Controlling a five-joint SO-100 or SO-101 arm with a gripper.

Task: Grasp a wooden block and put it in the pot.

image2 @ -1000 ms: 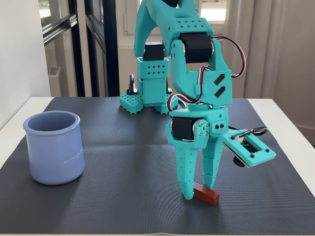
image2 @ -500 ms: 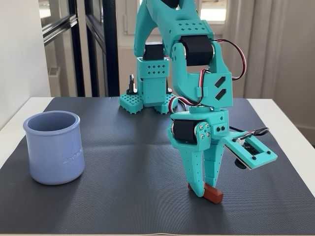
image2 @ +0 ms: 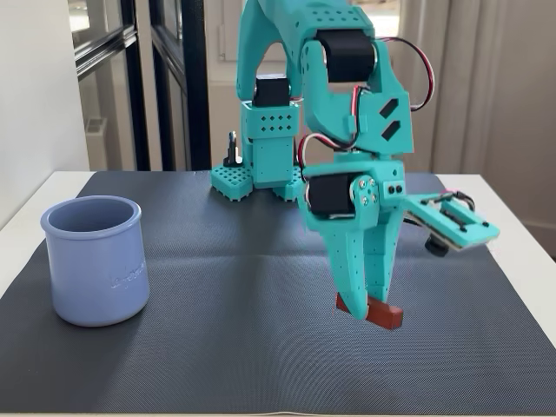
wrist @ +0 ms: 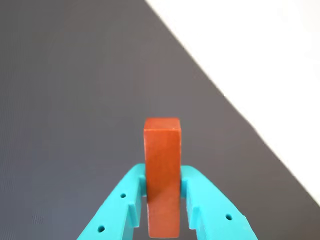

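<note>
The wooden block [wrist: 162, 170] is a red-brown bar clamped between my teal fingers; in the fixed view the block [image2: 373, 311] hangs crosswise at the fingertips, a little above the dark mat. My gripper [wrist: 163, 192] is shut on it, and in the fixed view the gripper [image2: 368, 304] slants down at the mat's right half. The periwinkle-blue pot [image2: 94, 259] stands upright and open at the mat's left side, well apart from the gripper. The pot is out of the wrist view.
The dark ribbed mat [image2: 226, 330] covers a white table [image2: 26, 217]. The arm's teal base [image2: 261, 156] stands at the mat's back edge. Windows and dark frames stand behind. In the wrist view the mat's edge meets the white table [wrist: 260, 60] at upper right.
</note>
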